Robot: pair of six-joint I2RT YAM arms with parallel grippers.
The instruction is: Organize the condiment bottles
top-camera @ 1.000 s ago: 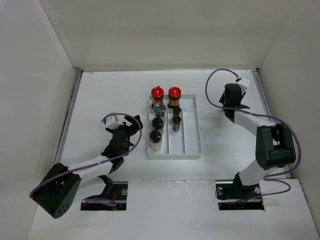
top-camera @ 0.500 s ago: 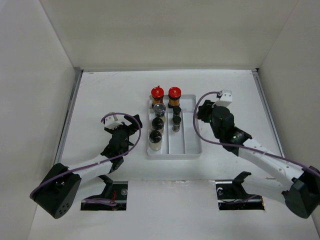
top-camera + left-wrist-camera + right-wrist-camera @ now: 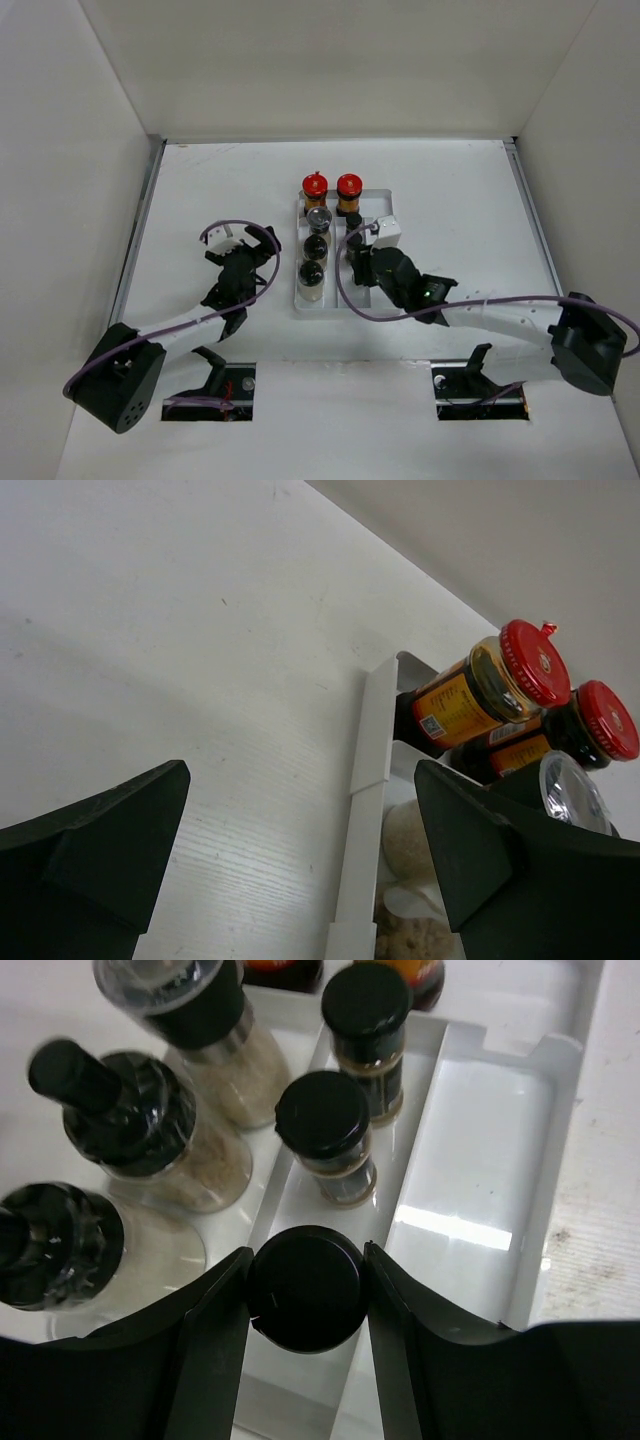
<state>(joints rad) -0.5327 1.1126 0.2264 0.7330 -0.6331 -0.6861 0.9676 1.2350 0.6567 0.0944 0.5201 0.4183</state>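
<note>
The white divided tray (image 3: 345, 311) holds the condiment bottles. Two red-capped amber bottles (image 3: 315, 188) (image 3: 348, 187) stand at its far end. Three pale-bodied bottles (image 3: 311, 276) stand in the left compartment. My right gripper (image 3: 357, 258) hangs over the middle compartment. It is shut on the black cap of a slim dark bottle (image 3: 305, 1288), with two more slim dark bottles (image 3: 325, 1125) (image 3: 366, 1010) just beyond it. My left gripper (image 3: 255, 262) is open and empty above the table, left of the tray. Its view shows the red-capped bottles (image 3: 505, 680) and the tray rim (image 3: 370, 770).
The tray's right compartment (image 3: 480, 1180) holds nothing. The pale bottles (image 3: 120, 1110) stand close to the left of my right fingers (image 3: 200, 1350). White walls enclose the table on three sides. Bare table lies on either side of the tray.
My right arm has swung from the back right of the table, left and nearer, to above the tray's middle compartment. The left arm has barely moved.
</note>
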